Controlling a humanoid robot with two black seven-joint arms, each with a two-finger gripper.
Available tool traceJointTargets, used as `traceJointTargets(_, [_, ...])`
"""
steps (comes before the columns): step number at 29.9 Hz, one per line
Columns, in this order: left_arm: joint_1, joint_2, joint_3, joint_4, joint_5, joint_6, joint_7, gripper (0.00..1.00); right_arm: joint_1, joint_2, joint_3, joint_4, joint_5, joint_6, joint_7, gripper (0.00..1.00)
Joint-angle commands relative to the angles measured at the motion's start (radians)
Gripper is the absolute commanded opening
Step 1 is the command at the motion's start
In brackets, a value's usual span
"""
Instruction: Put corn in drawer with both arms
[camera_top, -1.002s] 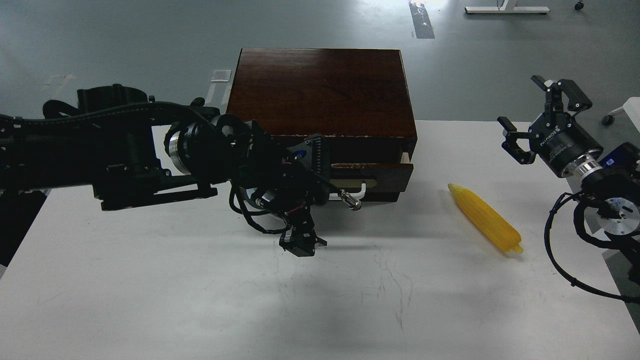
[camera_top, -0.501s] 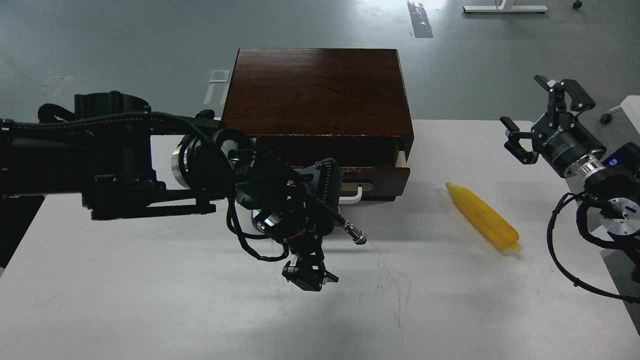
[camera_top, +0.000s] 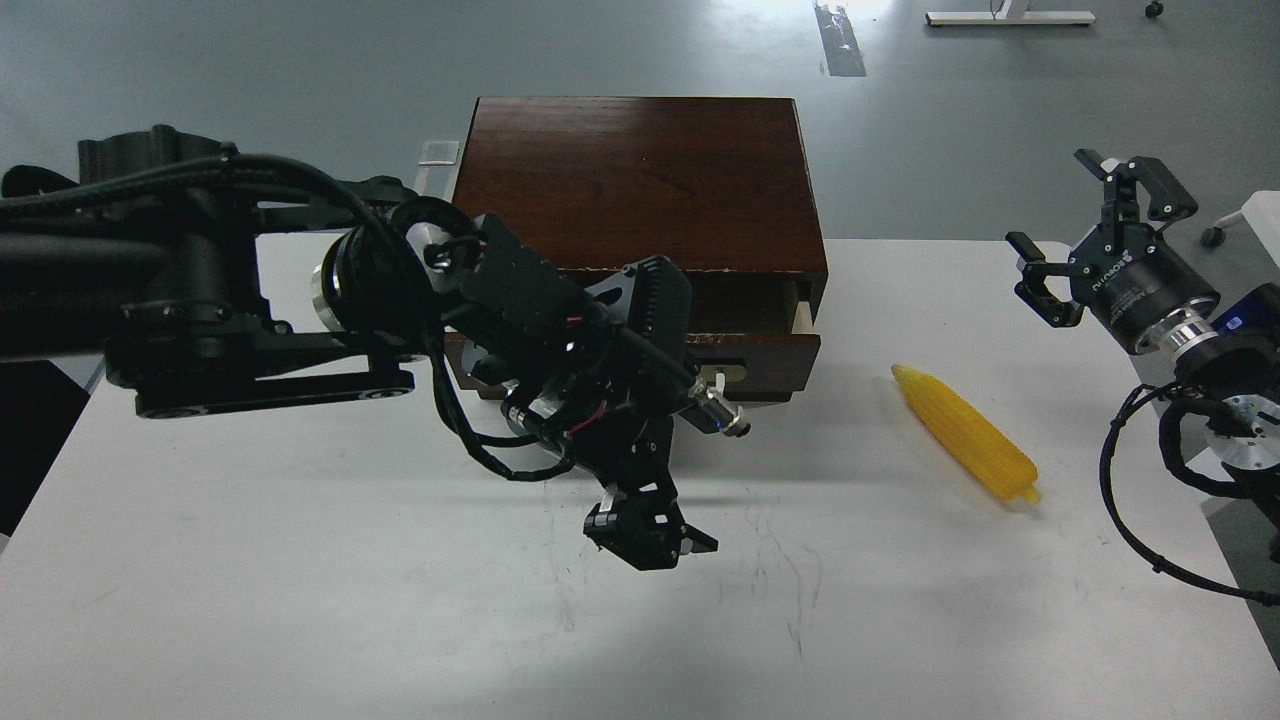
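White table (camera_top: 300, 600) carries the corn (camera_top: 965, 433), lying well apart from both: right gripper (camera_top: 1085, 225) spread open and empty, left gripper (camera_top: 650, 535) empty, its opening unclear, before the part-open drawer (camera_top: 770, 350)

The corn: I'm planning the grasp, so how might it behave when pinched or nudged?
The corn is round and tapered, lying free on the white table, so a nudge would probably roll it in an arc. Its ribbed kernels should aid grip. It looks like light, stiff plastic.
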Motion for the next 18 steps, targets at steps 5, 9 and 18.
traceJointTargets(5, [0.094,0.083,-0.171,0.094,-0.518,0.0,0.0,0.99,-0.003,-0.003,0.002,-0.001,0.0,0.0,0.002,1.0])
traceJointTargets(9, [0.232,0.115,-0.277,0.194,-0.784,0.0,0.0,0.99,-0.003,-0.006,0.001,-0.001,0.0,0.0,0.009,1.0])
traceJointTargets(18, [0.443,0.178,-0.369,0.34,-1.22,0.058,0.0,0.99,-0.003,-0.055,-0.004,0.008,-0.002,0.0,0.023,1.0])
